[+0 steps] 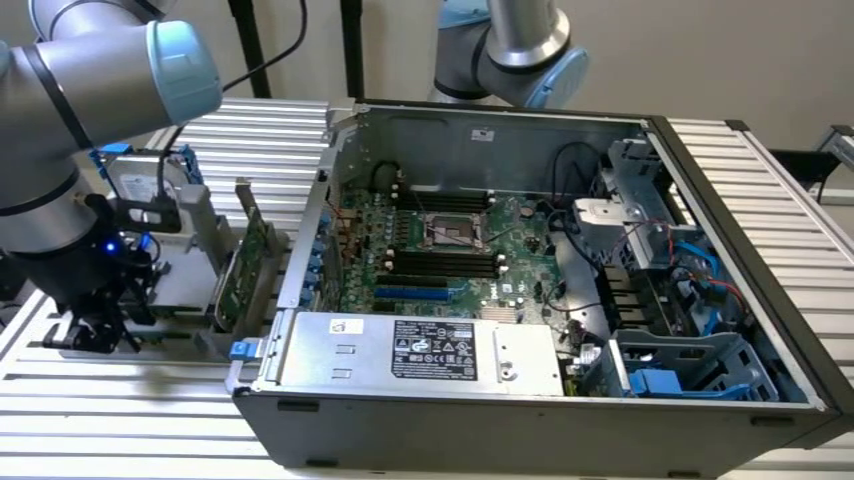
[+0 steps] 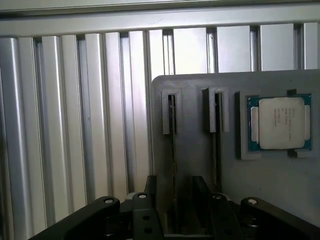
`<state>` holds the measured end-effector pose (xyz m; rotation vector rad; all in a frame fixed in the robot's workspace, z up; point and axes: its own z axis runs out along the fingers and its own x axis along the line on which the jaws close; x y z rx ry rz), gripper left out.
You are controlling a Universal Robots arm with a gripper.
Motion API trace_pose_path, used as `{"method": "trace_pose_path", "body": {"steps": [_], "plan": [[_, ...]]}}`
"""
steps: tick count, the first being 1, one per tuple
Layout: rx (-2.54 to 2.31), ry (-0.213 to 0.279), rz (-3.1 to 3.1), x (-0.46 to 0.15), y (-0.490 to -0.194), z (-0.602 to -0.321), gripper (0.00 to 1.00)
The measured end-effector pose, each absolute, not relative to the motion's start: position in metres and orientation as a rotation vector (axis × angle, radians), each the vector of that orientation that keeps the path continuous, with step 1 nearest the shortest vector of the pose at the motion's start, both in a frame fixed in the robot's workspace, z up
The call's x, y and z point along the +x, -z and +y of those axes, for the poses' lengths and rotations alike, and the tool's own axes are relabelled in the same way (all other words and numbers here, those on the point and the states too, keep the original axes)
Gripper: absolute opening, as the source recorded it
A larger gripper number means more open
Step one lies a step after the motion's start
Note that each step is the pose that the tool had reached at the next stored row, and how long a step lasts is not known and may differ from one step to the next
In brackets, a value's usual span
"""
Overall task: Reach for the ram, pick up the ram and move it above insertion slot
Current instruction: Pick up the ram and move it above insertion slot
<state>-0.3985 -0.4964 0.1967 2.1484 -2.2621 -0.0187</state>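
While the arm bends low at the exterior view's left, the tool (image 1: pixel 91 338) hangs just above a grey holder (image 2: pixel 195 150) on the slatted tabletop (image 1: pixel 134 400), its jaws partly open and holding nothing. From the wrist camera, the two dark fingers (image 2: pixel 201 195) straddle one of the holder's narrow slots. There the ram (image 2: pixel 173 140) stands on edge, showing as a thin dark line. A second slot beside it carries a similar thin edge, and a processor chip (image 2: pixel 280 122) sits in a recess further along.

This looks like the reach step near its end: the tool is lined up over the ram, but no contact shows. A grasp would likely call for keeping that slim edge centred between the pads and closing gently, since the slot walls stand close.

To the right of the holder, an expansion card (image 1: pixel 247 265) stands upright just beside the open computer case (image 1: pixel 534 430). Further right, the black insertion slots (image 1: pixel 441 262) lie on the motherboard, well apart from the tool.
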Motion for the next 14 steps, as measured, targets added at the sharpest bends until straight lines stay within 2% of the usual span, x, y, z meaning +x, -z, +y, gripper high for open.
{"method": "trace_pose_path", "body": {"steps": [6, 8, 10, 11, 14], "plan": [[2.182, 0.018, -2.229, -0.3985, -0.1962, -0.4956, 0.42], [2.186, 0.018, -2.225, -0.3985, -0.1957, -0.4956, 0.34], [2.188, 0.018, -2.223, -0.3985, -0.1954, -0.4956, 0.34], [2.188, 0.018, -2.223, -0.3985, -0.1954, -0.4956, 0.27], [2.189, 0.019, -2.222, -0.3985, -0.1952, -0.4956, 0.25]]}}
